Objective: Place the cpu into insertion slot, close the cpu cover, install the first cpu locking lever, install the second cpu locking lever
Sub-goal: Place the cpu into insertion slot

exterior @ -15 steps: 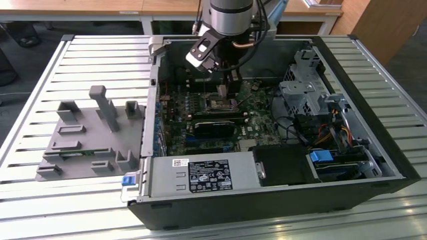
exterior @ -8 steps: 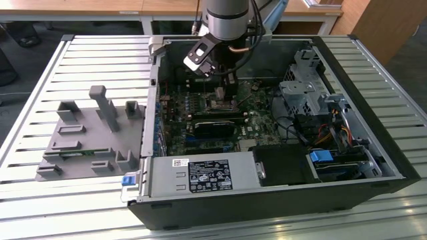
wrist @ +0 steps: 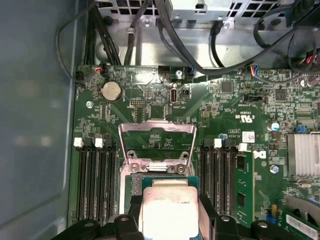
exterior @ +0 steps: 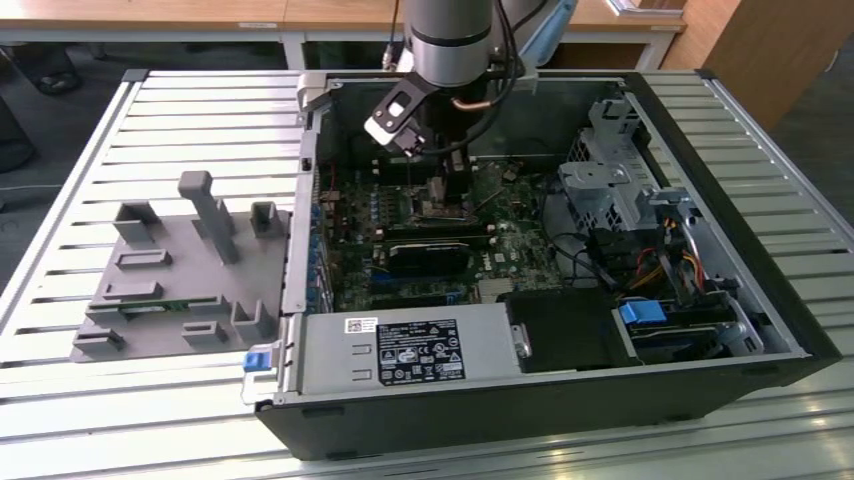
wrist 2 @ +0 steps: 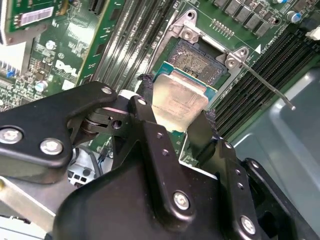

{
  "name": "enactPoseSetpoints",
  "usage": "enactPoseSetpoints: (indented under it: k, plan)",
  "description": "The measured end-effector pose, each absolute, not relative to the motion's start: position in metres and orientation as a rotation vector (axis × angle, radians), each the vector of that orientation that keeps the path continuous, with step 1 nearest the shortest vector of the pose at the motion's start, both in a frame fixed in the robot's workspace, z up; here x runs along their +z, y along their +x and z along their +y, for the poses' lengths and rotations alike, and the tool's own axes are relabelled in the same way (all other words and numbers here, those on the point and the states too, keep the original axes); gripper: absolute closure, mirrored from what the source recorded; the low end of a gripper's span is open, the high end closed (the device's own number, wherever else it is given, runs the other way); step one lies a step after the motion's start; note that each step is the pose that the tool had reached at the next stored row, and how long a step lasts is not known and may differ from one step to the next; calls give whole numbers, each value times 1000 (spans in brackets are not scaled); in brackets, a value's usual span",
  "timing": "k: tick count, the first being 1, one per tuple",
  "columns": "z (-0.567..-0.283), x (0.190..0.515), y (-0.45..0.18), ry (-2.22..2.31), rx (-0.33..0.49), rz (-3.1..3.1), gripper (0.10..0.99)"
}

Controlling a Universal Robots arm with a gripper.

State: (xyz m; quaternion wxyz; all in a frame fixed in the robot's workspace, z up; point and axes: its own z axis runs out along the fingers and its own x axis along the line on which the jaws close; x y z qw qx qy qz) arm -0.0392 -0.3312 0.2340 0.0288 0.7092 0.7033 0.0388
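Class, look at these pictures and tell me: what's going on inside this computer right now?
A robot arm reaches into an open computer case. Its gripper holds the chip by two edges, close over the socket, which looks bare. The cover stands swung open and a thin lever sticks out free. The chip is not seated yet.

Cpu had a matt, faintly brushed silvery-beige metal top. Gripper looked matt black, its screw heads shiny metal. Cpu cover was bare silver metal with a dull sheen. Insertion slot had a black rim and a metallic grey-gold, fine-grained centre. Circuit board was green, semi-gloss. Table was pale ribbed metal; fixture was matt grey plastic
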Motion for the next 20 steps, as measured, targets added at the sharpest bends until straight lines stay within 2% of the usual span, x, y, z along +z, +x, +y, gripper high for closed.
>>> enactPoseSetpoints:
  k: [20]
  plan:
    - [-323,207,-46,2196,116,2159,561]
